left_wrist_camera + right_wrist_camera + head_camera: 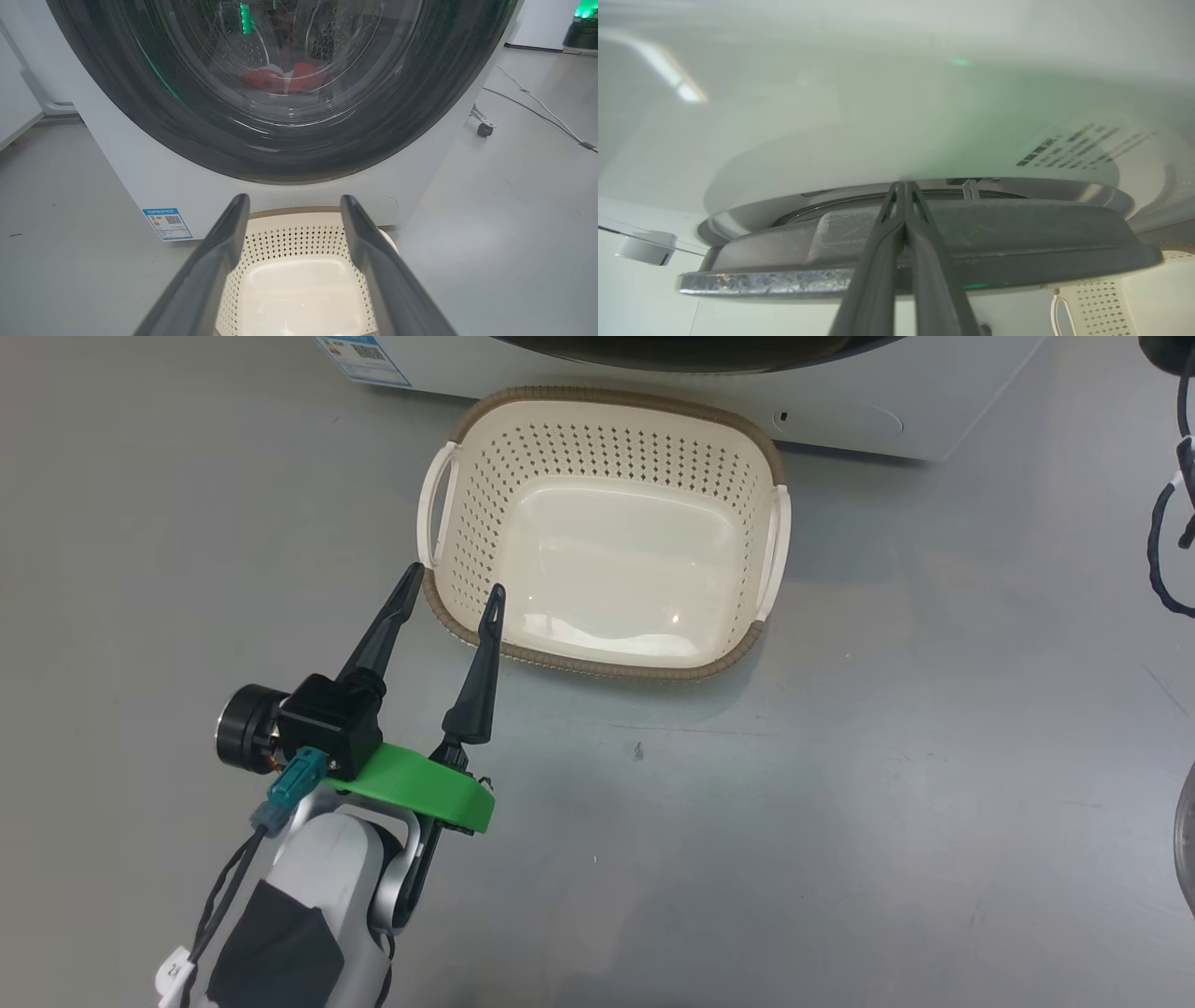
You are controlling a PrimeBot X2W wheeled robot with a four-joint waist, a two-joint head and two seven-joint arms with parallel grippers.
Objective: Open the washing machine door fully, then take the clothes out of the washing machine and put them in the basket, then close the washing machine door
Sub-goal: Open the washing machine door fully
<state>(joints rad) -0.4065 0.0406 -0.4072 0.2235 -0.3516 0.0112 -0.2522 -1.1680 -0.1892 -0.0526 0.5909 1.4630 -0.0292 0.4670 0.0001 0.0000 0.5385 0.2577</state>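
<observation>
Left claw (453,588) first: you see it at the lower left of the head view on its pale forearm (327,868). Its two dark fingers (385,625) are spread wide and empty. The fingertips hang over the near left corner of the basket (607,429). In the left wrist view, note that the same fingers frame the basket's perforated wall and bare bottom.

Locate the basket on the grey floor (887,803), just in front of the washing machine (840,420). Its far rim lies close to the machine's white front, to the right of the blue label (362,359).

Check the washing machine door (299,154): its black ring stands slightly away from the machine's front. Through its glass you see the clothes (280,79), red, low in the steel drum (327,42).

Right claw (903,186): in the right wrist view its fingers (878,261) are pressed together, tips meeting. They point at the gap between the door's rim and the machine's front. You cannot tell whether the tips touch the door.
</observation>
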